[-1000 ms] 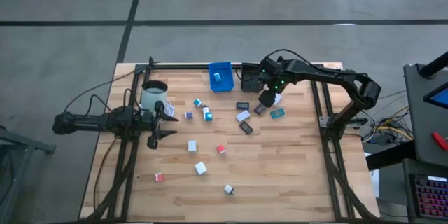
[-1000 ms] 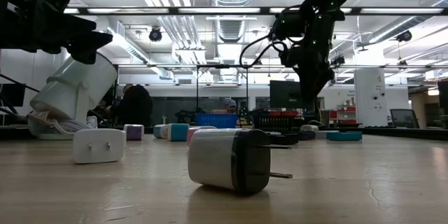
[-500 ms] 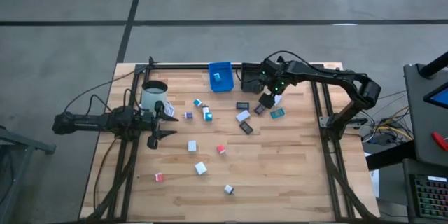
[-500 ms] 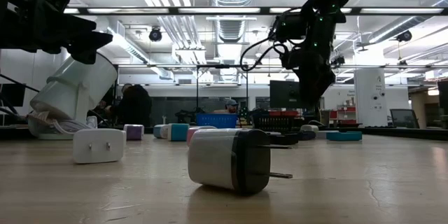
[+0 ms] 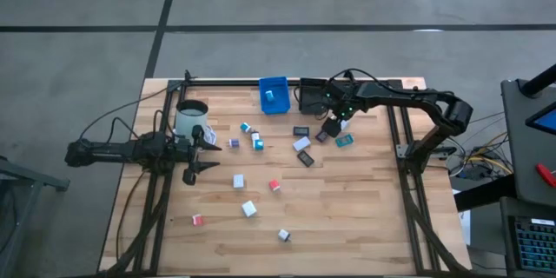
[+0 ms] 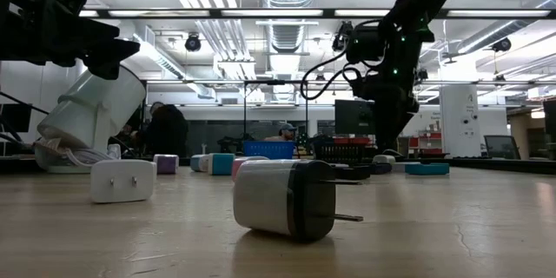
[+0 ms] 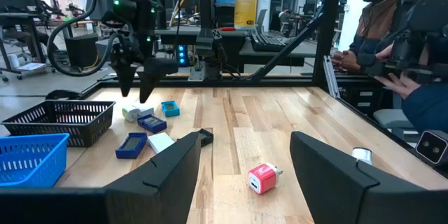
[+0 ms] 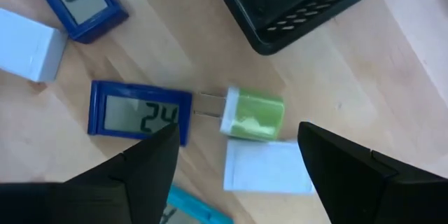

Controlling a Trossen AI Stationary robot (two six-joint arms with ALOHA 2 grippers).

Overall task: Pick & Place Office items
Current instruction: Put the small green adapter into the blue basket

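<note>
Your right gripper (image 5: 333, 125) hangs just in front of the black mesh plastic bin (image 5: 311, 95), fingers (image 8: 150, 164) spread wide and empty. Straight beneath them lies a small green-and-white plug adapter (image 8: 250, 115), prongs touching a flat blue rectangular clock reading 24 (image 8: 138, 114); a flat white rectangle (image 8: 266, 169) touches the adapter's other side. The remaining cube-like blocks lie scattered over the wooden table (image 5: 347, 208). Your left gripper (image 5: 208, 150) waits at the left near the large white mug (image 5: 191, 117), fingers (image 7: 336, 168) apart, holding nothing.
</note>
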